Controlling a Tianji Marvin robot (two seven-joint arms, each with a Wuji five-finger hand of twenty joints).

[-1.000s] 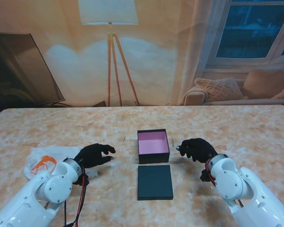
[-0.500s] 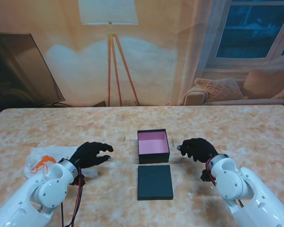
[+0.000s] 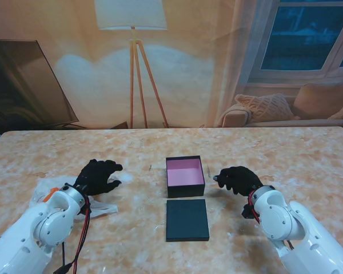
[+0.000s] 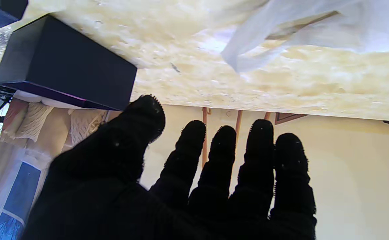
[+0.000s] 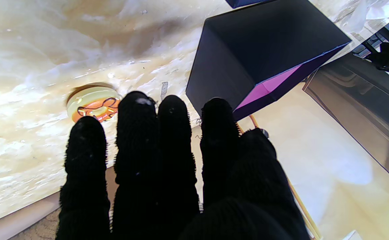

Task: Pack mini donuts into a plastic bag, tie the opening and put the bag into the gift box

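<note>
Fingers of my left hand spread, holding nothing, over the crumpled plastic bag on my left. Gift box sits mid-table, open, empty; lid nearer to me. Right hand loosely curled, empty, beside the box; mini donut just ahead of its fingertips, so right hand is nearer.

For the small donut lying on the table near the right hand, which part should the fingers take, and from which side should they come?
Take the mini donut by its outer rim, with the fingers on opposite sides, coming down from above. It lies flat on the table with the icing up, so only the rim offers a hold. The right hand is probably the one to use; the gift box stands on its other side.
</note>
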